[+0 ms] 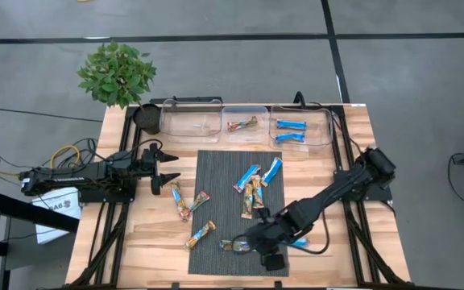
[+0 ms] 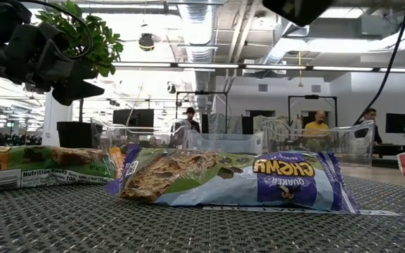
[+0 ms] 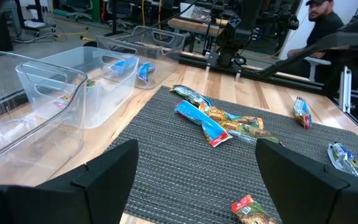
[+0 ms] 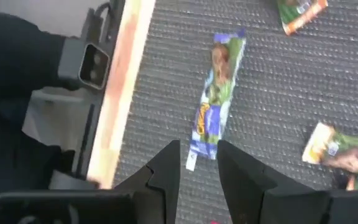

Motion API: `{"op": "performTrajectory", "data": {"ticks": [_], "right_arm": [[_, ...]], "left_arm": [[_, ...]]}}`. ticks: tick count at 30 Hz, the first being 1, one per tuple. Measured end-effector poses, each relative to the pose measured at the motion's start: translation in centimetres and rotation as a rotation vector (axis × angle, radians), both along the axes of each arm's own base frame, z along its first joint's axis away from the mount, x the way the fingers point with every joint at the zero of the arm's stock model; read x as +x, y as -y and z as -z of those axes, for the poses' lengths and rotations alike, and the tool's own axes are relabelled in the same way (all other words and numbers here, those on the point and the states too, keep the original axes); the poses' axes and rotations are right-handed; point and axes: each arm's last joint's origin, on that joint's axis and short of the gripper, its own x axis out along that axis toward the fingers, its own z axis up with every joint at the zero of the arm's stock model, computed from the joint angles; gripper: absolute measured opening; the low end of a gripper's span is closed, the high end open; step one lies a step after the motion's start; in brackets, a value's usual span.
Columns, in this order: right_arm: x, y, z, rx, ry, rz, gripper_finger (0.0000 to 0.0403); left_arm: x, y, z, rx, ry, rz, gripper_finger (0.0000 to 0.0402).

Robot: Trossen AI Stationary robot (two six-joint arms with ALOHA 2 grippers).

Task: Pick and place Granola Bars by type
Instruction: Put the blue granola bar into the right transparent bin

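Note:
Several wrapped granola bars lie loose on the dark mat: blue ones, tan-orange ones, and a blue-and-green one near the mat's near edge. That last bar lies flat, close up in the low view. My right gripper hovers over it, open by a narrow gap. In the right wrist view the bar's near end shows between the fingertips. My left gripper waits wide open at the mat's left edge, also shown in the left wrist view.
Three clear bins stand along the far edge. The left one holds a small white scrap, the middle one a tan-orange bar, the right one two blue bars. A plant in a black pot sits at the far left. People are in the room behind.

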Motion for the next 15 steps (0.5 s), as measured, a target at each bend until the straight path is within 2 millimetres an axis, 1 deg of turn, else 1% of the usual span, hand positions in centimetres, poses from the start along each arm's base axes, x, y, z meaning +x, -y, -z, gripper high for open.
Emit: {"op": "performTrajectory", "data": {"ticks": [4, 7, 9, 12, 15], "right_arm": [[1.0, 0.0, 0.0, -0.046, -0.015, 0.000, 0.0098], [1.2, 0.4, 0.2, -0.088, -0.023, 0.017, 0.0098], [1.7, 0.5, 0.6, -0.109, -0.013, 0.009, 0.0098], [1.8, 0.7, 1.5, -0.160, -0.026, 0.005, 0.0102], [2.1, 0.5, 2.0, -0.164, -0.033, 0.004, 0.0117]], "left_arm": [[0.0, 0.0, 0.0, 0.000, 0.000, 0.000, 0.0318], [0.0, 0.0, 0.0, 0.000, 0.000, 0.000, 0.0318], [0.0, 0.0, 0.0, 0.000, 0.000, 0.000, 0.0318], [0.0, 0.0, 0.0, 0.000, 0.000, 0.000, 0.0318], [0.0, 0.0, 0.0, 0.000, 0.000, 0.000, 0.0318]]}}
